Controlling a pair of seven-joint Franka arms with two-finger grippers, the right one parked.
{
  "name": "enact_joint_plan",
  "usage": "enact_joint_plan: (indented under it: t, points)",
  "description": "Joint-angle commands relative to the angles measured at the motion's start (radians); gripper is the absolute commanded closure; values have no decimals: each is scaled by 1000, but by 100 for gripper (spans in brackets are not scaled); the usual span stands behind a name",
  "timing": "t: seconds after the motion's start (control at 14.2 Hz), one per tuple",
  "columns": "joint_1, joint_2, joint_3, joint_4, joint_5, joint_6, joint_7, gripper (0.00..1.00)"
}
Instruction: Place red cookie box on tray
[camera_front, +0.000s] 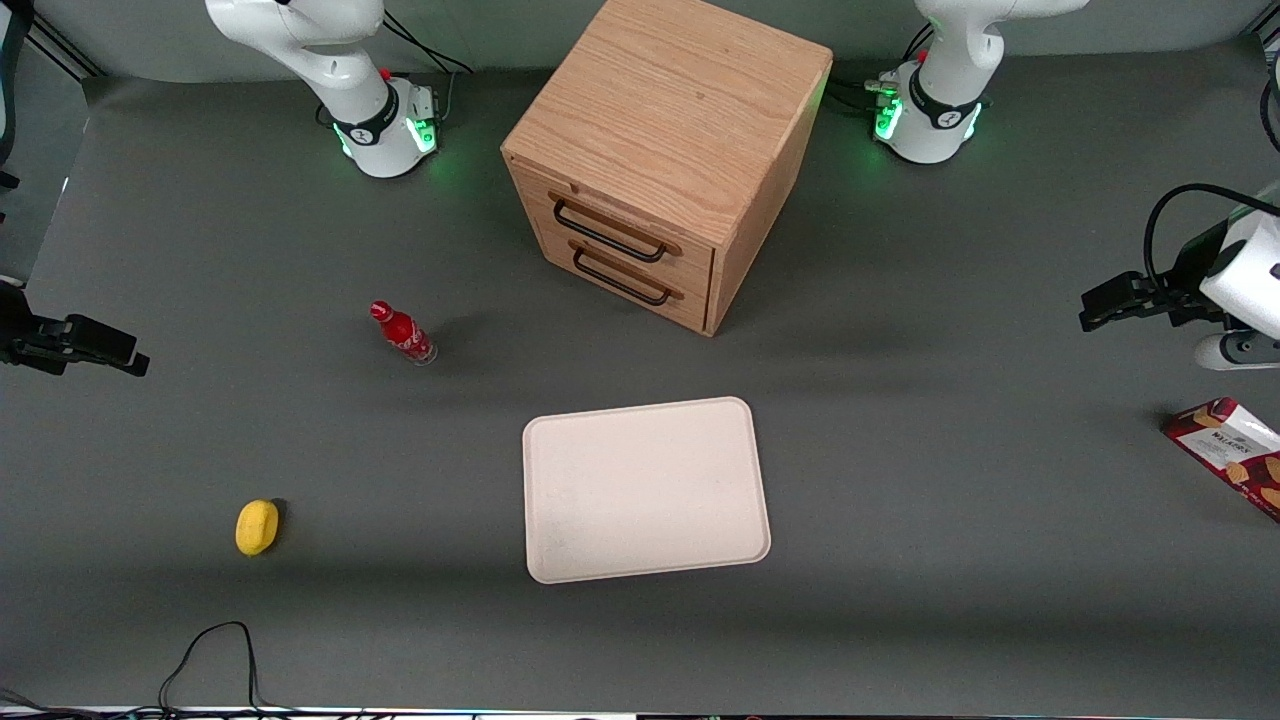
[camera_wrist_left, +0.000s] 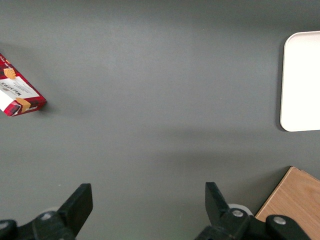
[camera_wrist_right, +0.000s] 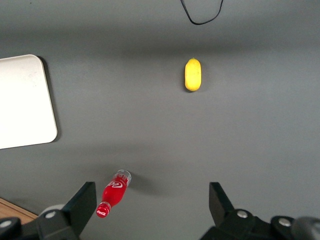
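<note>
Box and jaws well apart: red cookie box (camera_front: 1232, 452) flat on the mat at the working arm's end of the table, nearer the front camera than the gripper (camera_front: 1100, 308), long axis slanting toward the table edge. Gripper hanging above bare mat, fingers (camera_wrist_left: 80, 202) spread wide, holding nothing. Tray (camera_front: 645, 489) empty mid-table, nearer the front camera than the wooden drawer cabinet (camera_front: 660, 160). Probably needs a reach out to the box first.

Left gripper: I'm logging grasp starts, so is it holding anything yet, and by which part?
Nothing is held. The left gripper is open above bare table, with the dark red tartan cookie box lying apart from it and the pale beige tray bare.
</note>
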Motion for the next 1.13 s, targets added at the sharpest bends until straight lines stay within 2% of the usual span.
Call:
enact_joint_plan:
  t: [0.0, 0.42, 0.56, 0.71, 0.85, 1.06]
  points:
    - [-7, 11, 6, 22, -13, -14, 24, 0]
    - [5, 17, 18, 25, 3, -18, 27, 0]
    - [86, 39, 23, 52, 7, -17, 24, 0]
    - [178, 103, 23, 121, 9, -34, 28, 0]
    - [270, 213, 23, 250, 9, -52, 77, 0]
    - [381, 391, 23, 464, 44, -89, 270, 0]
